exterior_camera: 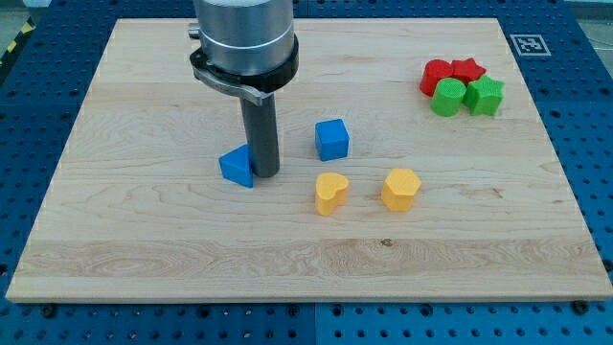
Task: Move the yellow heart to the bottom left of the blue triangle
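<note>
The yellow heart (331,193) sits near the worktop's (144,249) middle, right of and below the blue triangle (236,167). It looks light, stiff, easily slid; I'd push its right side. My tip (264,173) touches the triangle's right side; I carry no gripper. No readable writing.

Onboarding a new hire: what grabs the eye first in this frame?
The dark rod, with my tip right beside the blue triangle left of centre. Then the yellow heart and a second yellow block to its right, and the red-green cluster at the view's top right.
</note>
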`<state>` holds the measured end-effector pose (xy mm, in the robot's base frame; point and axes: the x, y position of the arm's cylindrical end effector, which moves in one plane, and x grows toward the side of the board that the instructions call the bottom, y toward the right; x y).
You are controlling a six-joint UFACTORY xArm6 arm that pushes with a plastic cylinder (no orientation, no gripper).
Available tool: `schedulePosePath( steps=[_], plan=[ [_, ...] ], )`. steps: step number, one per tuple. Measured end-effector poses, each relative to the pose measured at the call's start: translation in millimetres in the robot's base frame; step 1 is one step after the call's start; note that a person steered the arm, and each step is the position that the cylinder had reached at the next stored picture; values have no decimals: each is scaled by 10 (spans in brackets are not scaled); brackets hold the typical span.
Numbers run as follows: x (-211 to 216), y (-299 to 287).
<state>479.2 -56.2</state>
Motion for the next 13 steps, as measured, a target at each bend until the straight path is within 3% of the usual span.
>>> schedulePosePath(
  steps=[2,3,4,5,6,7,8,9,10,13],
  plan=[
    [15,-836],
    [16,-746],
    [268,-91],
    [997,241],
    [1283,867],
    [999,1848],
    [511,2236],
    [84,2213],
    [52,1839],
    [626,-29]
  ],
)
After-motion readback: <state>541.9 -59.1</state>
